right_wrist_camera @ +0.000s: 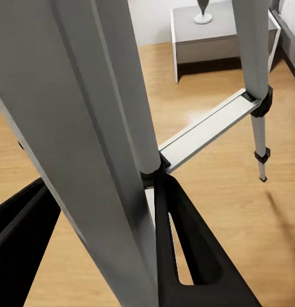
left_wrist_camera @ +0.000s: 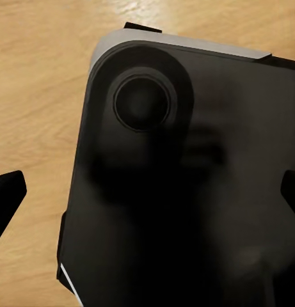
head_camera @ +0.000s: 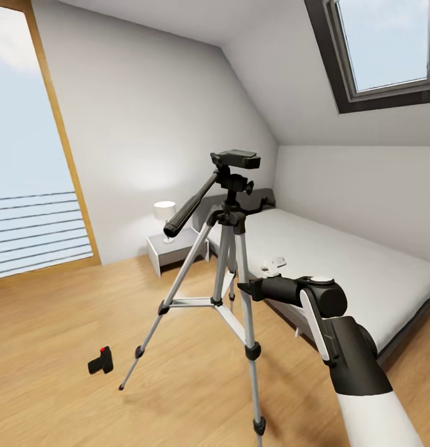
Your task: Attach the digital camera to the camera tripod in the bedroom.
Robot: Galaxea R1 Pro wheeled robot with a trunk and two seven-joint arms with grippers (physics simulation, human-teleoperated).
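Head view: bed (head_camera: 364, 267), then tripod (head_camera: 230, 261) held just off the floor (head_camera: 66, 310), right hand (head_camera: 245, 289) at its near leg, camera (head_camera: 100, 362) lying apart. Right wrist view: fingers (right_wrist_camera: 185, 249) grip that leg. Left hand's (left_wrist_camera: 147, 192) state cannot be told.

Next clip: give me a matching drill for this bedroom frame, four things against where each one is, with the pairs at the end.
Things:
1. digital camera
2. camera tripod
3. lamp
4. right gripper

Places:
A. on the white bedside table
B. lying on the wood floor, apart from the tripod's feet
C. held just off the floor in front of the bed
D. at one of the tripod's silver legs

Pairs: 1-B, 2-C, 3-A, 4-D
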